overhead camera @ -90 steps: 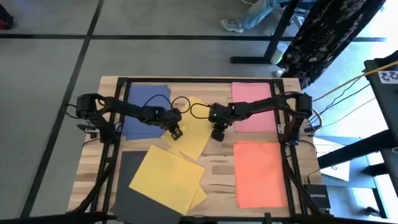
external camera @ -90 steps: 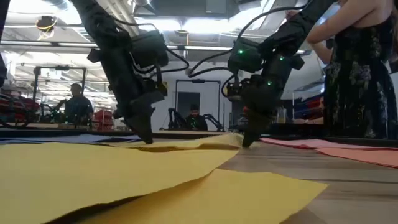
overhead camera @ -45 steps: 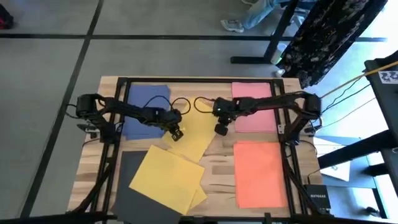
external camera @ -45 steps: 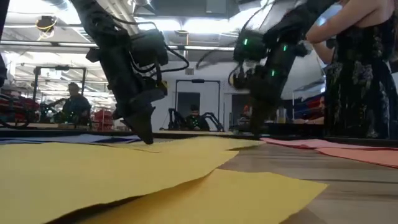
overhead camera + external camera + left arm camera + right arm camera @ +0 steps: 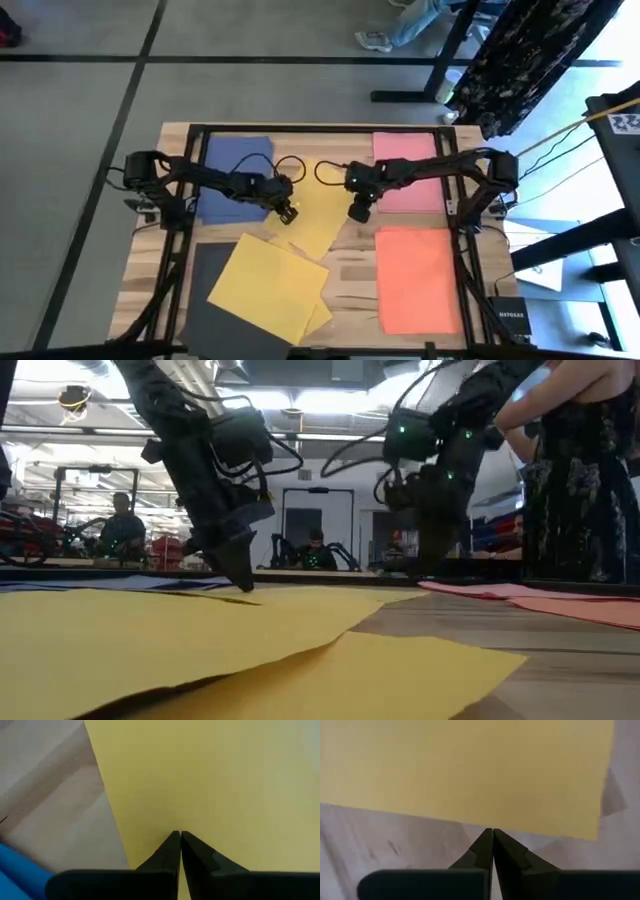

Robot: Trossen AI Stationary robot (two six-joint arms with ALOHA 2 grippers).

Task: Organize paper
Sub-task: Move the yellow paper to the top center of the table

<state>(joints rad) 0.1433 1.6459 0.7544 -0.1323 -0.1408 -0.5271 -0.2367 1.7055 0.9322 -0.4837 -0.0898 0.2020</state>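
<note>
Here the paper lies spread over the wooden desk (image 5: 345, 268): a yellow sheet (image 5: 318, 212) in the middle, a second yellow sheet (image 5: 268, 286) nearer the front over a dark sheet (image 5: 208, 268), a blue sheet (image 5: 228, 180) at the back left, a pink sheet (image 5: 405, 170) at the back right and an orange sheet (image 5: 418, 275) in front of it. The left gripper (image 5: 179, 836) presses down on the middle yellow sheet, jaws closed and empty. The right gripper (image 5: 493, 831), jaws also closed on nothing, sits over bare wood just off that sheet's right edge. With only one tip pinning it, the sheet could pivot or buckle if dragged, and its front corner, which seems to overlap the front yellow sheet, might pull that one askew.
</note>
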